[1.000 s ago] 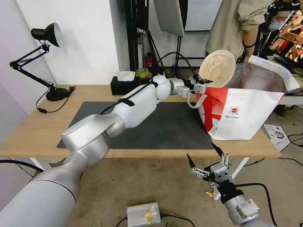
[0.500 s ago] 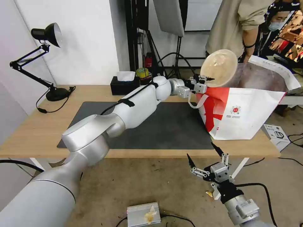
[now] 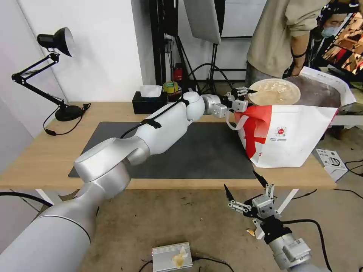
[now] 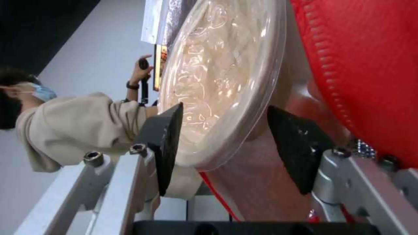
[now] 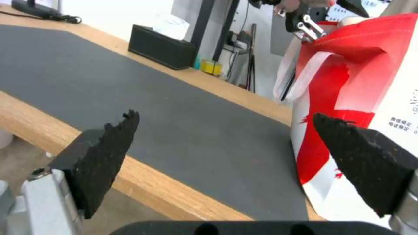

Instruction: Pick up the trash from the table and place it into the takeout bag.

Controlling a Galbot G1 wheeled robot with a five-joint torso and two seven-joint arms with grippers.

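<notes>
A beige paper-pulp bowl [image 3: 274, 91] under a clear lid lies almost flat, lid up, across the open mouth of the takeout bag [image 3: 291, 139]. The bag stands at the right end of the table [image 3: 49, 155]. My left gripper [image 3: 246, 95] is at the bag's near-left rim. In the left wrist view its fingers [image 4: 168, 143] stand apart on either side of the bowl's [image 4: 209, 75] rim, and a gap shows on the underside. The bag's red panel [image 4: 370, 65] is close beside it. My right gripper [image 3: 240, 180] is held open in front of the table's front edge, above the height of the table top, with nothing in it [image 5: 225, 115].
A black tissue box [image 3: 148, 102] and a desk lamp [image 3: 56, 75] stand at the back of the table. A dark grey mat [image 3: 204, 151] covers its middle. On the floor are a small white box [image 3: 332, 160] and a silver box [image 3: 172, 257]. A person [image 3: 280, 34] stands behind the bag.
The bowl has tipped from standing on edge to lying nearly flat over the bag's mouth. The left gripper has stayed at the bag's rim. The right arm has not moved.
</notes>
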